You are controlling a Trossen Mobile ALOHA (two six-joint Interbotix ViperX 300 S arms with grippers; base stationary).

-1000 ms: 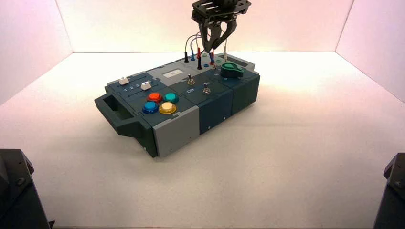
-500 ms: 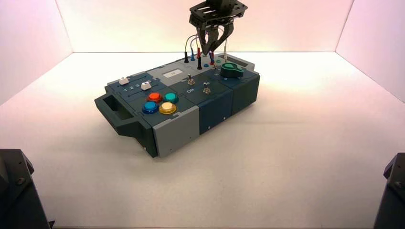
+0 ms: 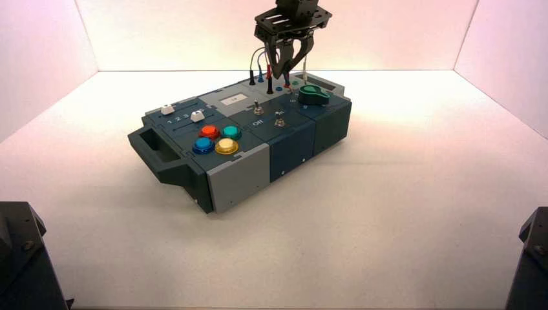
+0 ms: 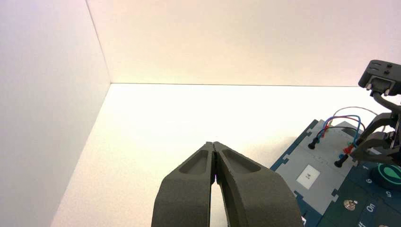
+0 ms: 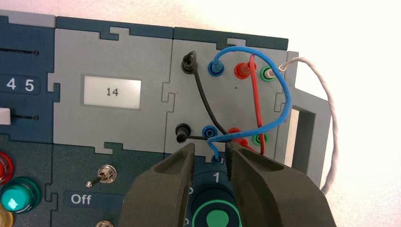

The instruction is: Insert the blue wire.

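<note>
Hovering above the grey socket panel, the right gripper (image 5: 210, 145) is spreading its jaws just beside the empty blue socket (image 5: 209, 132), gripping nothing. The thin, flexible blue wire (image 5: 286, 97) is arching around that socket: one blue plug (image 5: 216, 67) is sitting in the blue socket of the farther row, while the loose blue plug (image 5: 216, 157) is hanging between the socket and the green-topped round knob (image 5: 217, 218). Inserting it well is probably requiring a central grip on the plug's body, not the cord, then lining it up upright over the socket before pressing straight down. Closing off-centre could be tilting the plug or snagging the neighbouring cords.

Flanking the empty socket, a black plug (image 5: 182, 132) and a red plug (image 5: 236, 134) are filling theirs. The left gripper (image 4: 213, 143) is waiting well apart from it, clenched on nothing.
</note>
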